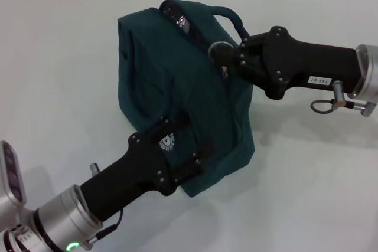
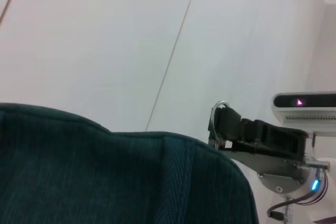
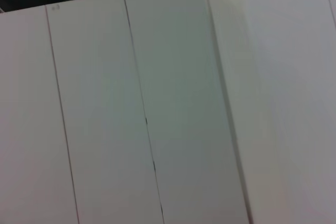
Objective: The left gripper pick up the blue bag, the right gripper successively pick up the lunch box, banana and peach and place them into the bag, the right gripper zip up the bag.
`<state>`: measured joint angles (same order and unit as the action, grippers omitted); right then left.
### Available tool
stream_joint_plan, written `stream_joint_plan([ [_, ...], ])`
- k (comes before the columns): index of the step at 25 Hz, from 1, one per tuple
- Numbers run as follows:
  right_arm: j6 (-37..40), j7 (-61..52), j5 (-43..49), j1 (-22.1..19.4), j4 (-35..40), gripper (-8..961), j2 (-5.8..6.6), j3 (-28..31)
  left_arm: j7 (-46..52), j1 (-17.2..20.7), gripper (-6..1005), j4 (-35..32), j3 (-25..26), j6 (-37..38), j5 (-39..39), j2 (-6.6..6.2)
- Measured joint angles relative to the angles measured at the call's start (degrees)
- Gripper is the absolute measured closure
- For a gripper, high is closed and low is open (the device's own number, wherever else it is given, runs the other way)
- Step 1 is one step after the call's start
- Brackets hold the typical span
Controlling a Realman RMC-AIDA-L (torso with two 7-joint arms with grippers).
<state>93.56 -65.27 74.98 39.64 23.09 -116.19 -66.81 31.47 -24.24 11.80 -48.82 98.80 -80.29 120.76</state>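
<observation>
- The bench [image 1: 65, 57] is filling the whole head view, white and bare wherever it is showing around the bag.
- The blue bag [image 1: 171, 81] is sitting in the centre of the head view, its long axis running from the upper left toward the lower right of the frame, with a line of silver lining showing at the top near the upper centre (so the zip is probably not fully closed yet).
- The left gripper [image 1: 177, 154] is reaching in from the lower left of the frame and pressing against the bag's near lower corner; its fingers are partly open and not clamped on the fabric there, though the tips are hidden in the cloth.
- The right gripper [image 1: 227, 57] is coming in from the right edge of the frame and meeting the bag's top at the upper centre, just beside the loop handle [image 1: 233, 19]; I cannot tell whether its fingers are together or apart.
- The lunch box, banana and peach are not showing anywhere (presumably inside the bag already).
- The move ahead is looking like zipping: the zip line is lying along the bag's long axis, and the right gripper is by far the nearer arm to it, at the upper end.
</observation>
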Motion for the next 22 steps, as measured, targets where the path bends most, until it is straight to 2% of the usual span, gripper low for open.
stream_joint_plan([
  [7, -1.45, 0.51, -3.00, 0.87, -0.14, 940, 0.00, -3.77, 0.23, 0.19, 188, -0.20, -0.01, -0.04, -0.26, -0.03],
  [10, -1.82, 0.86, -5.96, 1.23, -0.14, 940, 0.00, -7.08, 0.22, -0.13, 103, 0.10, 0.30, -1.31, -0.02, 0.01],
  [15, -3.06, 1.93, -9.01, 1.30, -0.13, 939, 0.00, -10.61, 0.43, -0.89, 115, 1.22, 2.32, -3.38, 0.06, 0.00],
  [22, -3.82, 1.99, -9.33, 1.21, -0.15, 939, 0.00, -11.14, 2.88, -1.88, 135, 1.29, 3.23, -6.49, -0.88, 0.00],
])
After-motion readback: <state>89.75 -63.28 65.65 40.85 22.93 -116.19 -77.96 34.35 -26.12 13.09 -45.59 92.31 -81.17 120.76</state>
